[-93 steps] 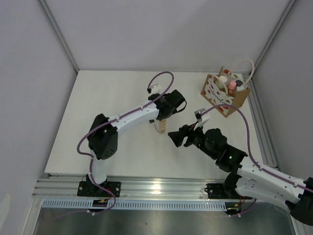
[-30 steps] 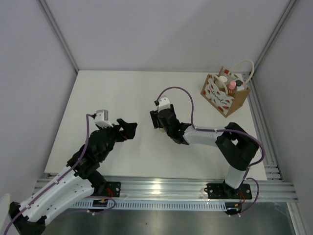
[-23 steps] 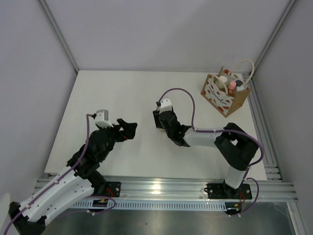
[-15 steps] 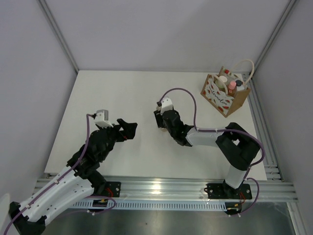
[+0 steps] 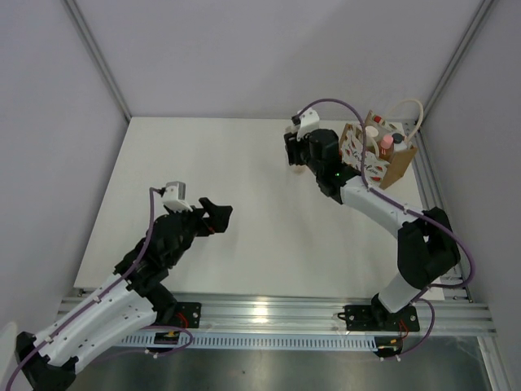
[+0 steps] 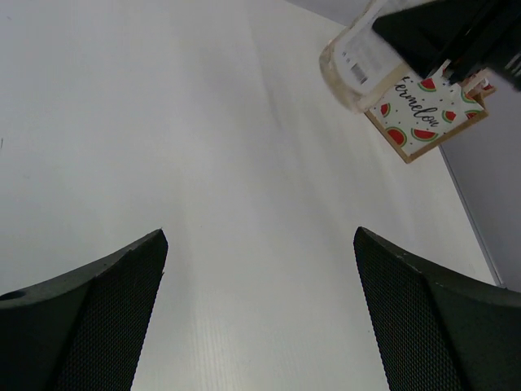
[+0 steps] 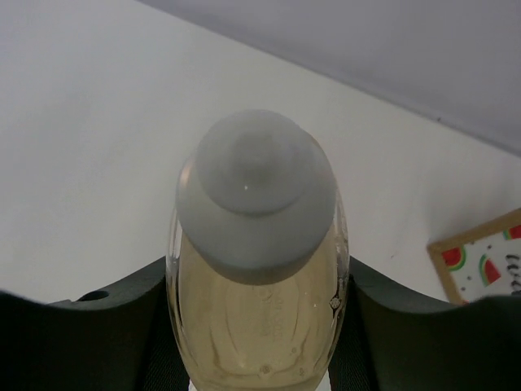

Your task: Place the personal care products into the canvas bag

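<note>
My right gripper (image 5: 299, 156) is shut on the squat amber flask (image 7: 256, 318), whose white cap (image 7: 256, 191) points toward the camera in the right wrist view. The flask hangs in the air just left of the canvas bag (image 5: 376, 153); it also shows in the left wrist view as the flask (image 6: 355, 60) next to the bag (image 6: 423, 110). Inside the bag stand a white bottle (image 5: 371, 132), an orange bottle with a pink cap (image 5: 386, 145) and a black-capped bottle (image 5: 397, 138). My left gripper (image 5: 216, 215) hovers open over the table's left half, with nothing between its fingers (image 6: 89, 318).
The bag's white rope handles (image 5: 407, 110) arch over its opening. The table's right edge rail (image 5: 431, 204) runs close behind the bag. A purple cable (image 5: 326, 104) loops above my right wrist. A corner of the bag (image 7: 480, 261) shows at the right of the right wrist view.
My right gripper shut on the amber flask at the table's middle, then carried it up and right to beside the bag. The left arm drew back to the left.
</note>
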Robot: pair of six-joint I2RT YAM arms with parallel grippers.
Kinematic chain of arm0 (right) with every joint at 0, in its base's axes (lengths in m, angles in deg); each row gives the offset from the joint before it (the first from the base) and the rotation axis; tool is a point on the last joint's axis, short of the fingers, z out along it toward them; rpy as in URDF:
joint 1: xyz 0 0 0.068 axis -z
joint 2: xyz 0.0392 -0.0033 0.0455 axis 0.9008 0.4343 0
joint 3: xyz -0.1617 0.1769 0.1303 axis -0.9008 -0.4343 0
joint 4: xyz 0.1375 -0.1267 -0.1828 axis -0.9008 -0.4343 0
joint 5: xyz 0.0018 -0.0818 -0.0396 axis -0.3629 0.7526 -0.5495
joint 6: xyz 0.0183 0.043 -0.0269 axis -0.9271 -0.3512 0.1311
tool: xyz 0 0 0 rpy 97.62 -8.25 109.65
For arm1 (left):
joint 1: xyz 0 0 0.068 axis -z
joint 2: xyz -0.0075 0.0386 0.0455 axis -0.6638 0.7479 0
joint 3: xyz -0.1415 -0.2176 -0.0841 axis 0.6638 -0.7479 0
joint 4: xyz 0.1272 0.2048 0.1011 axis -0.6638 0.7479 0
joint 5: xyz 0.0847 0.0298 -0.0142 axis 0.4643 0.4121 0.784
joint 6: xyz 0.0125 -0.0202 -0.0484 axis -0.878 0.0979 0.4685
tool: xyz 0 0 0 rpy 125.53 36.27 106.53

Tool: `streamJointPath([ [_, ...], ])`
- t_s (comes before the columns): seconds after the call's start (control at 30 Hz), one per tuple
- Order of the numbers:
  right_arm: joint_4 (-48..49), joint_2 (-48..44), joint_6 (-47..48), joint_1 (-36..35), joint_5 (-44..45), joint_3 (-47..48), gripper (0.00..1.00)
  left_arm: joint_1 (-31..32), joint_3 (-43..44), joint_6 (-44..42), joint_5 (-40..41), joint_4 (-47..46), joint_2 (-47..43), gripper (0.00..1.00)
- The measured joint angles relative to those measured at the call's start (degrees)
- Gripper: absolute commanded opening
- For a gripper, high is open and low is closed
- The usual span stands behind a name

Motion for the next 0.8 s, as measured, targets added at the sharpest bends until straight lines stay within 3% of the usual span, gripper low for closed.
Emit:
streamJointPath([
  [0.23,-4.8,-1.8,2.9,6.1,-6.8,12.1,0.0,0.0,0.0,0.0,-0.8,0.0,0.2,0.99],
  [0.53,-8.0,-1.7,3.3,20.0,-11.7,28.0,0.0,0.0,0.0,0.5,-2.8,-0.3,-1.2,0.99],
  [0.8,-6.9,2.0,3.5,30.6,-15.2,35.0,0.0,0.0,0.0,0.7,-5.6,-0.8,0.5,0.99],
])
